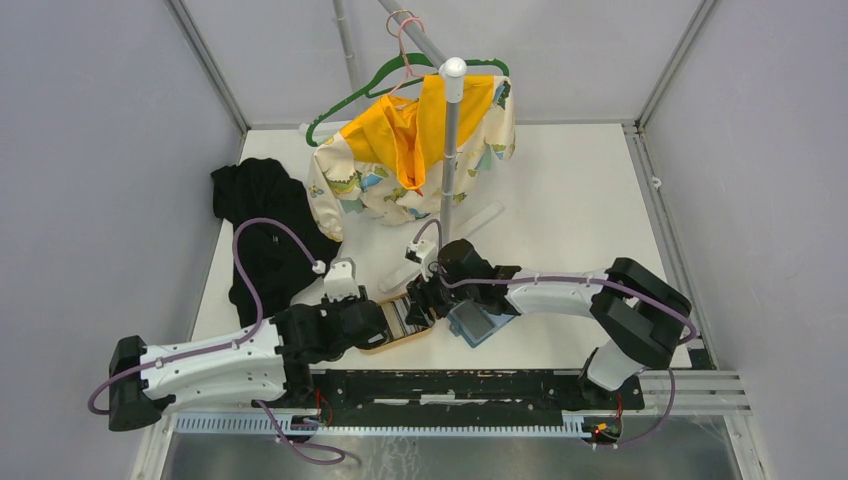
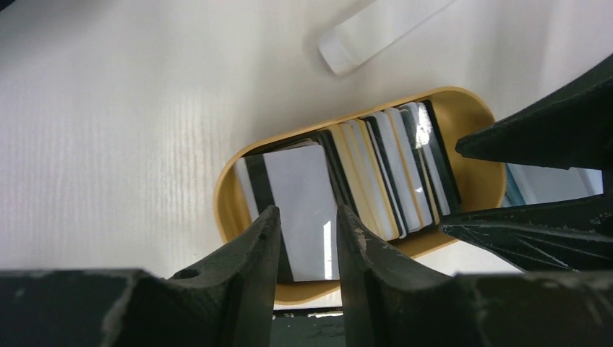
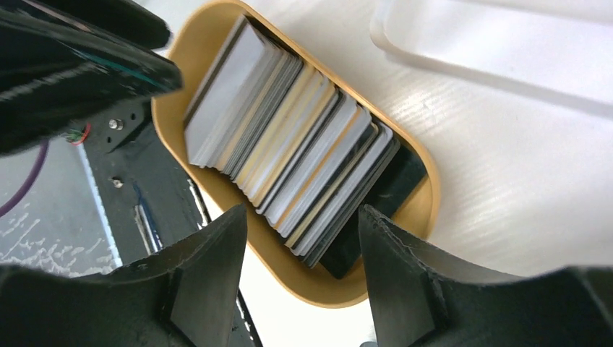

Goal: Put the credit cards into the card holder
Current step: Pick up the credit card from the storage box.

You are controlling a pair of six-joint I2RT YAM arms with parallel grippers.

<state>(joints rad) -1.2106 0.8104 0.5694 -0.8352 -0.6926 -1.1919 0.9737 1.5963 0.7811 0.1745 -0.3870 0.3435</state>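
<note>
L wrist, left tool: fingers apart w/ a gap, over near end of the stack, clamped on nothing.
L wrist, credit cards: fanned stack, white, black, grey and cream, all lying in tan oval tray; nearest card is white w/ a black stripe.
L wrist, writing: card print can't be made out.
L wrist, surface: white bench w/ fine ribbed texture; clear plastic strip lies beyond the tray.
R wrist, right tool: fingers wide apart, above the stack's dark end, gripping nothing.
R wrist, cards: overlapped like shingles along the tray's length, a black one last.
R wrist, edge: black rail w/ screws just beside the tray.
Top, card holder: teal square, flat on bench just right of tray, by right tool; no card in it.
Top, room: grey walls, metal frame; pole w/ green hanger and yellow/cream printed garment; black cloth on the left.
</note>
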